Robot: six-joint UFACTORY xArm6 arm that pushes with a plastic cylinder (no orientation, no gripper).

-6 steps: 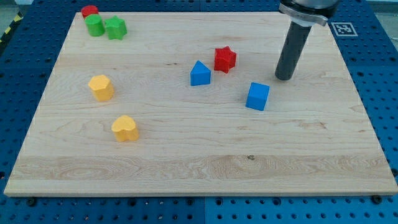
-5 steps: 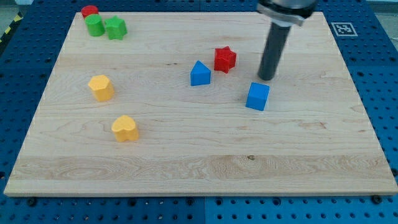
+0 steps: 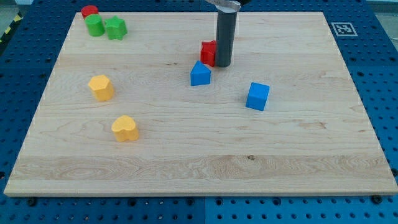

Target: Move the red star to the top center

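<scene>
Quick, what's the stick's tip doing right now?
My tip: holds nothing, pressed against the red star on the star's right side in the view.

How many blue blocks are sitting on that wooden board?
2. The blue triangular block sits near the board's centre, just below the red star; the blue cube lies to the view's right. None appear hidden.

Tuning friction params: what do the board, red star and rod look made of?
Board: light wood, going by the grain lines and plank seams; smooth, near-matte finish.
Red star: probably plastic, judging by its uniform saturated colour and slight sheen; partly hidden behind the rod.
Rod: dark, matte, metal or plastic, can't tell. My tip touches the star's right side.
</scene>
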